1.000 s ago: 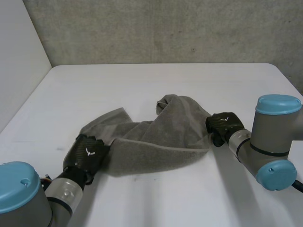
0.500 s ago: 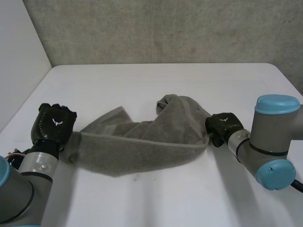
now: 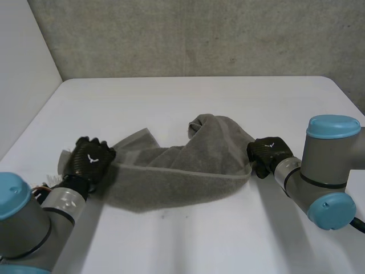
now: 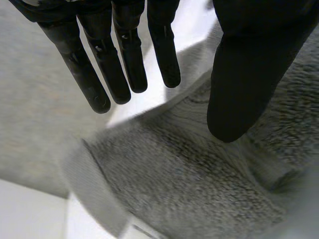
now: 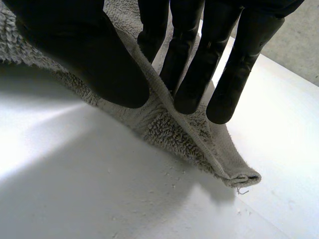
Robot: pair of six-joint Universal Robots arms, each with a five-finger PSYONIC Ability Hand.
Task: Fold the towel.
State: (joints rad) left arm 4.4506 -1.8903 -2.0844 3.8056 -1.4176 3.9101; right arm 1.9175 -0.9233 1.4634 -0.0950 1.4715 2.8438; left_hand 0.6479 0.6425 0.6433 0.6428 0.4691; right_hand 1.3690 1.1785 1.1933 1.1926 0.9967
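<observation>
The towel (image 3: 188,171) lies rumpled mid-table (image 3: 228,103) between both hands; the right hand (image 5: 89,55) pinches its hem near a corner; the left hand (image 4: 249,64) is open above the other end, gripping nothing; pulling now would likely drag one side and twist the fold.

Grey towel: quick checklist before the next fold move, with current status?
1. Right hand pinches grey terry towel's edge near a corner: ok.
2. Left hand grips towel: not ok; fingers straight, thumb apart, nothing pinched.
3. Towel lies flat: not ok; bunched and twisted mid-length.
4. Room on white table beyond towel for spreading: ok.
5. Which corner sits under left hand: cannot tell.
</observation>
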